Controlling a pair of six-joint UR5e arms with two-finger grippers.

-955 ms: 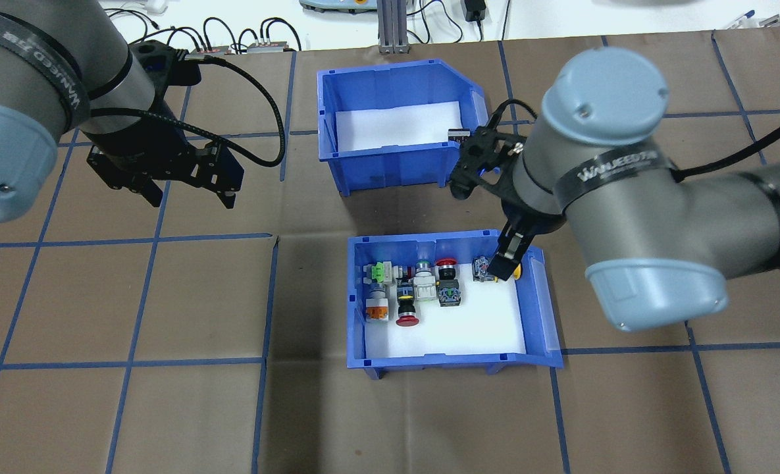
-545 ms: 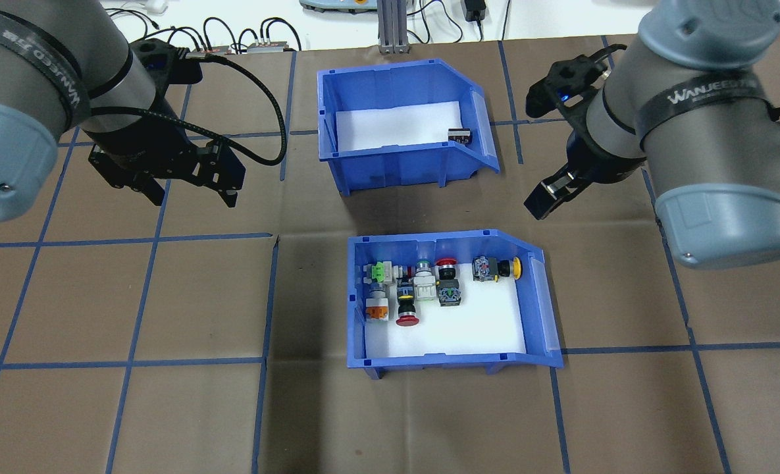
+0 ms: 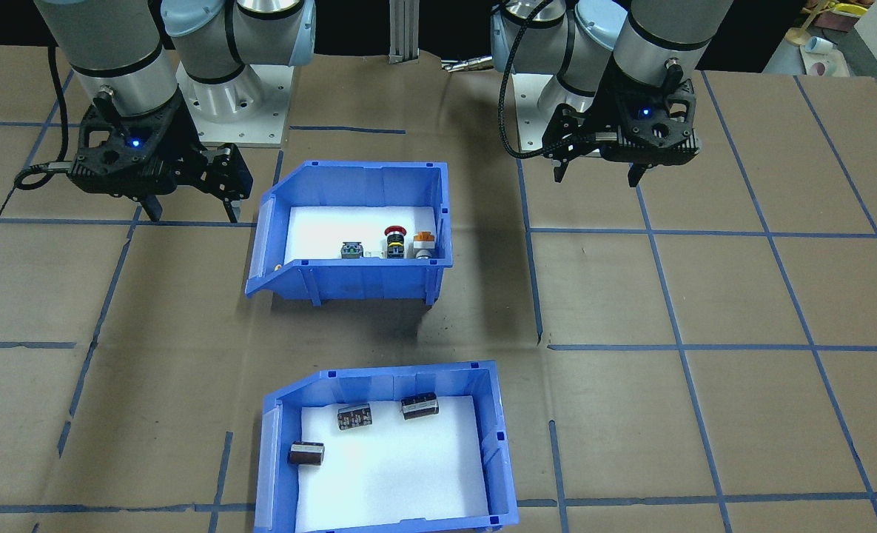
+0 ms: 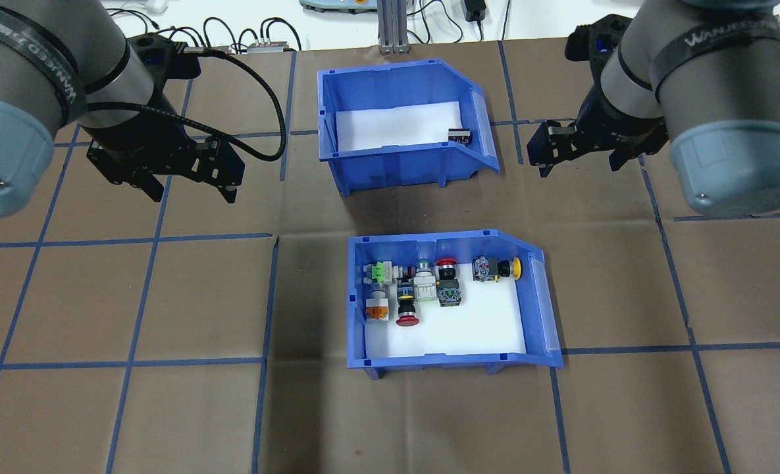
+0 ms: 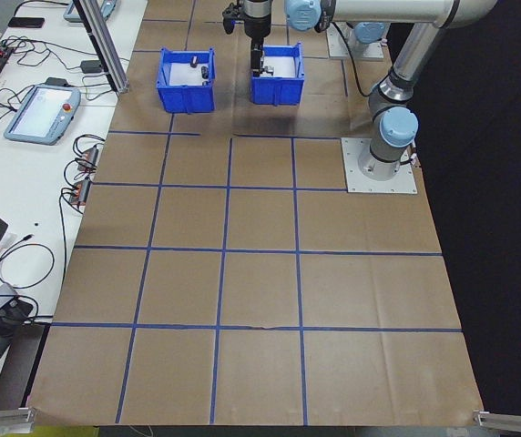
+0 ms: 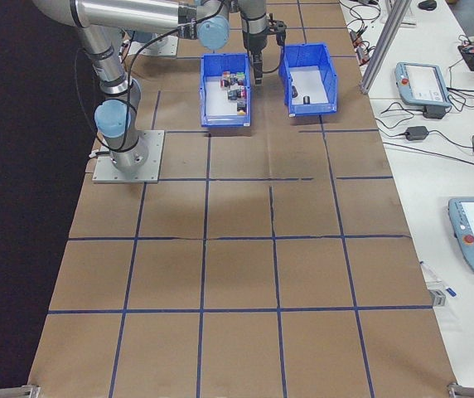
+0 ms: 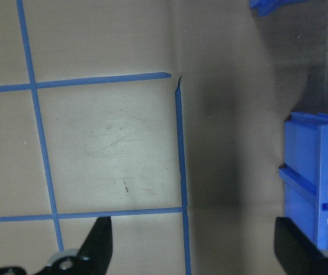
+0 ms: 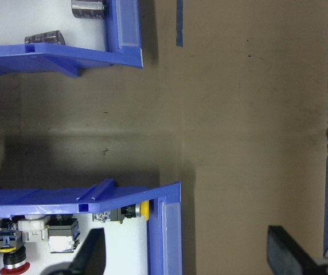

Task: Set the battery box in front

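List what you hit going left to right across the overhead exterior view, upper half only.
left end effector → battery box → right end effector

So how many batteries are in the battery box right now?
3, all in the battery box: one by its back wall at centre, one to that one's right, one near the left wall. None looks hidden.
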